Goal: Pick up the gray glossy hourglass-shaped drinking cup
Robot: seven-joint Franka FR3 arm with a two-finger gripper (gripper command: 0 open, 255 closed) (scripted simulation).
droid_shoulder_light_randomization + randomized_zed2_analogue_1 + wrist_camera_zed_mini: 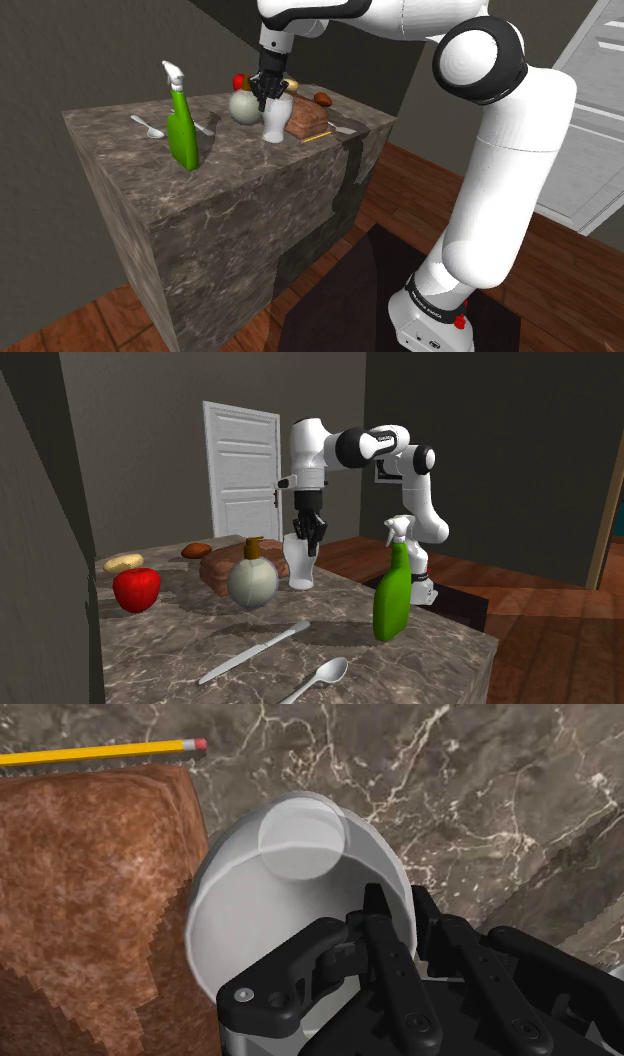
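Observation:
A pale grey, glossy hourglass-shaped cup [275, 124] [300, 568] [290, 894] stands upright on the marble-topped counter [230, 170], right beside a brown loaf of bread [80, 894]. My black gripper [268, 98] [309, 540] [402, 919] comes down onto the cup from above. In the wrist view one finger is inside the cup and the other outside it, with the rim's wall clasped between them. The cup's base still rests on the counter.
A green spray bottle [183, 130] [393, 592], a round flask [243, 105] [252, 580], a red apple [136, 589], a knife [255, 651], a spoon [318, 677] and a yellow pencil [100, 751] share the counter. Its edge drops off near the spray bottle.

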